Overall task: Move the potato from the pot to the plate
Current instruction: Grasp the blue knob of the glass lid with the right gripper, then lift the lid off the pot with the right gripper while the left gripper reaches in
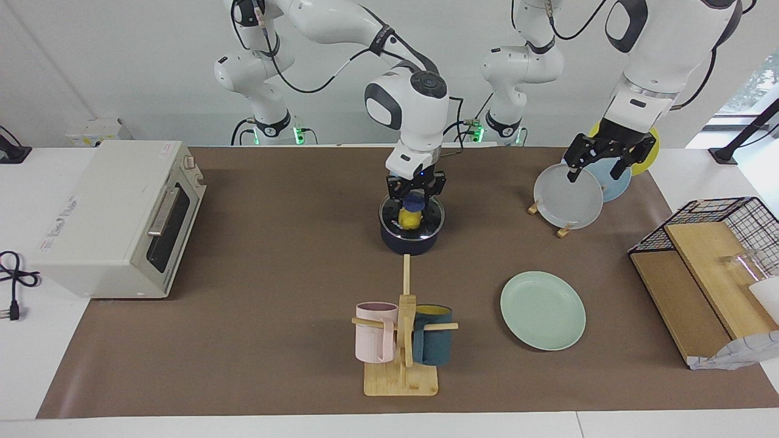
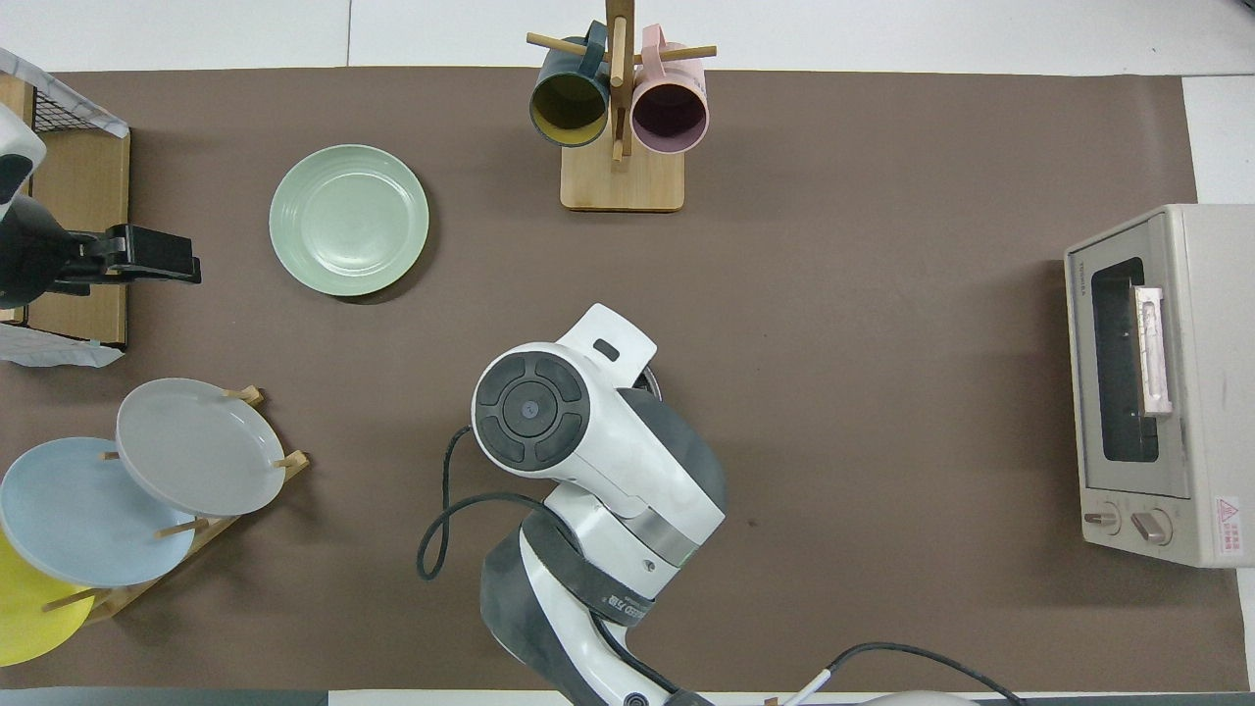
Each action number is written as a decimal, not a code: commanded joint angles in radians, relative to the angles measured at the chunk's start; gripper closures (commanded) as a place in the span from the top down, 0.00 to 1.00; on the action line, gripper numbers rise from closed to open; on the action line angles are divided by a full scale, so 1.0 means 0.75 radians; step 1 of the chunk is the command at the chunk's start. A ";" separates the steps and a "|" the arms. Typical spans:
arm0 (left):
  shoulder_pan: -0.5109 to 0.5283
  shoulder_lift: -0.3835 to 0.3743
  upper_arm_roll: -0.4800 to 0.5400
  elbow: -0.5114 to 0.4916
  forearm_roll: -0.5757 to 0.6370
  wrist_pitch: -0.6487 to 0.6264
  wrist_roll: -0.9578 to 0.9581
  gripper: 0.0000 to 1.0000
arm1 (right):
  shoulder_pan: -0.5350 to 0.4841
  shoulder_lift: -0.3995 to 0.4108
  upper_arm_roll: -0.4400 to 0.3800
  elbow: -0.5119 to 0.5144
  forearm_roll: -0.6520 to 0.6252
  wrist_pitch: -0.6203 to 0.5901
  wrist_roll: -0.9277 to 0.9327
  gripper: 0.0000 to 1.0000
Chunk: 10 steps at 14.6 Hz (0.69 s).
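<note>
The dark navy pot (image 1: 409, 242) stands mid-table with a glass lid (image 1: 431, 218) on it. The yellow potato (image 1: 410, 219) shows through the glass, inside the pot. My right gripper (image 1: 415, 196) is down at the lid's blue knob (image 1: 415, 201). In the overhead view the right arm (image 2: 549, 422) hides the pot, lid and potato. The mint-green plate (image 1: 543, 310) lies bare, farther from the robots than the pot, toward the left arm's end; it also shows in the overhead view (image 2: 349, 220). My left gripper (image 1: 599, 167) waits open and empty near the plate rack; the overhead view (image 2: 157, 257) shows it too.
A rack (image 1: 565, 231) holds grey (image 1: 569, 198), light blue and yellow plates at the left arm's end. A mug tree (image 1: 401, 340) with pink and dark blue mugs stands farther out than the pot. A toaster oven (image 1: 115, 216) is at the right arm's end, a wire basket (image 1: 718, 243) at the left arm's.
</note>
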 commanded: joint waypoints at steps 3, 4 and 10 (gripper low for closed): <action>0.012 -0.012 -0.011 -0.025 0.015 0.023 0.002 1.00 | -0.039 -0.083 0.006 0.002 -0.010 -0.034 -0.032 0.22; 0.010 -0.012 -0.013 -0.023 0.015 0.013 0.006 1.00 | -0.072 -0.107 0.004 0.029 -0.010 -0.068 -0.074 0.22; -0.120 -0.049 -0.021 -0.123 0.007 0.023 -0.010 1.00 | -0.442 -0.150 0.002 0.029 0.004 -0.161 -0.626 0.22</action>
